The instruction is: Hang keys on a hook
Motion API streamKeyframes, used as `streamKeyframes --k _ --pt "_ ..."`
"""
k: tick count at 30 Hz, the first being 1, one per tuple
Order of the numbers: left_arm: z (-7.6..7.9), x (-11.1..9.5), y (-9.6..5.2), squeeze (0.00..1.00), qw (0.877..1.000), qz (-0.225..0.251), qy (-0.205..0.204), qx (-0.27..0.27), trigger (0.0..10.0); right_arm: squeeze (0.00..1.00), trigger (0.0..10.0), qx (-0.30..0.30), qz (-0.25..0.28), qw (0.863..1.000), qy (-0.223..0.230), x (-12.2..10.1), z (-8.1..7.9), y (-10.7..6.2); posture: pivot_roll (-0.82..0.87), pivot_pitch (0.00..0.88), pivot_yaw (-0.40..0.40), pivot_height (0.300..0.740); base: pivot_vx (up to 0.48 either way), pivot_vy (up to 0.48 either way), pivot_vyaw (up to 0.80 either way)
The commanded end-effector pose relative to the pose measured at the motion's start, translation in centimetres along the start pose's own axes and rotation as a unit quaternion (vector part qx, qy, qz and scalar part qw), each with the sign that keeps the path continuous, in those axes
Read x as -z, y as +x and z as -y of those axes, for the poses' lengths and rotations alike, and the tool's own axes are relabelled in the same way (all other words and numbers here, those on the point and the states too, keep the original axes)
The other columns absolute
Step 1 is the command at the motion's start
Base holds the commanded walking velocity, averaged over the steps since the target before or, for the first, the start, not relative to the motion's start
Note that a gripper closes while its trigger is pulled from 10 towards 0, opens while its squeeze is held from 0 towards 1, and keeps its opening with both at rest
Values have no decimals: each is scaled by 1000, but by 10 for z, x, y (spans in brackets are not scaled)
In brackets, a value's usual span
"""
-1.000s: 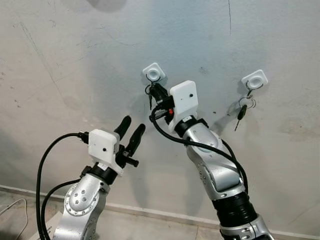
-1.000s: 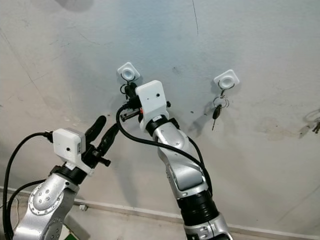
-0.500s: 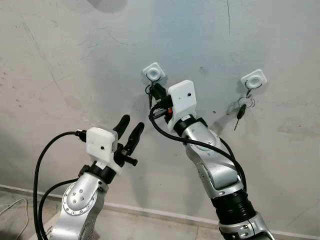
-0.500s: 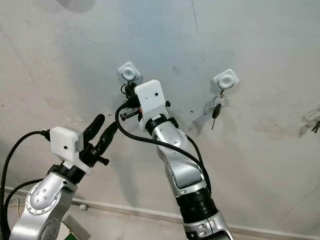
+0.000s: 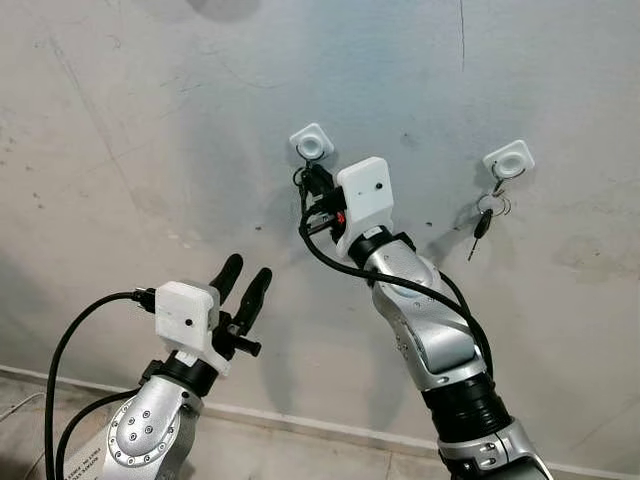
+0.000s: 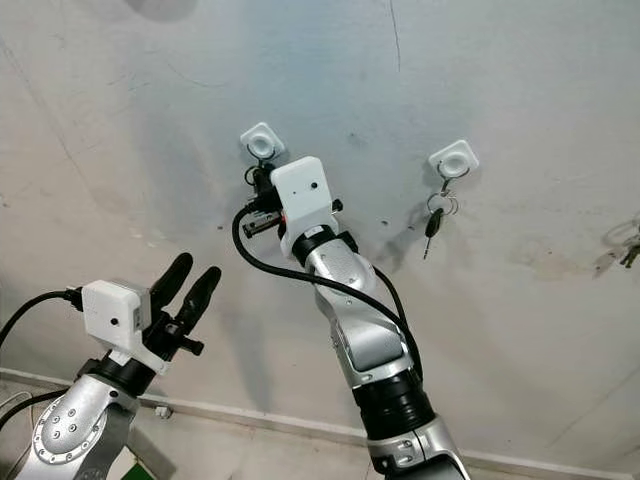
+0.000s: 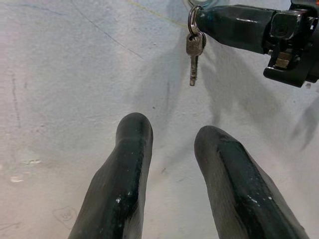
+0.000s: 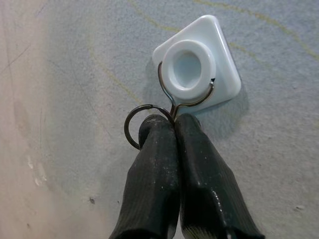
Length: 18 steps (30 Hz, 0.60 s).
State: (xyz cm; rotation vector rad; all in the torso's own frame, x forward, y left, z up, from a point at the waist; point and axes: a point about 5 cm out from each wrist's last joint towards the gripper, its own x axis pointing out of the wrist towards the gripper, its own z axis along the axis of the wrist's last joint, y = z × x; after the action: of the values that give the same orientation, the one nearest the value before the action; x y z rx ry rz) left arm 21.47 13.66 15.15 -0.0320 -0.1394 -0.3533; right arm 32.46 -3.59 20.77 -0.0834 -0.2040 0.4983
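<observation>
Nearby, second hook with keys – right claw pinching key ring at hook

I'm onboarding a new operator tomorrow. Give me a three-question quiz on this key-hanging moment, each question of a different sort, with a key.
1. True or false: the right end effector is shut on the key ring just below the left wall hook.
2. Multiple choice: what hangs from the right wall hook? A) nothing B) a set of keys C) a cable
3. Fill in: the left end effector is held low with its fingers ____ and nothing between them.

Key
1. True: its fingers pinch the ring, and a wire loop curves around the hook's round knob.
2. B: the hung keys dangle under that hook.
3. open
</observation>
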Motion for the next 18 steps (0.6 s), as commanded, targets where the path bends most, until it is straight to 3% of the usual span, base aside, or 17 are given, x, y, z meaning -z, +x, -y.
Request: streamKeyframes --k 1,8,18 --pt "-2 -5 0 0 1000 5 8 -2 10000 0 10000 65 -64 996 5 25 25 -6 59 0 45 740 0 0 0" --pt "-2 -3 1 0 1000 2 6 5 10000 0 10000 90 -59 994 7 22 34 -8 52 0 53 740 0 0 0" --pt "0 -2 3 0 1000 1 3 7 10000 0 10000 102 27 994 37 -3 40 -9 54 0 50 740 0 0 0"
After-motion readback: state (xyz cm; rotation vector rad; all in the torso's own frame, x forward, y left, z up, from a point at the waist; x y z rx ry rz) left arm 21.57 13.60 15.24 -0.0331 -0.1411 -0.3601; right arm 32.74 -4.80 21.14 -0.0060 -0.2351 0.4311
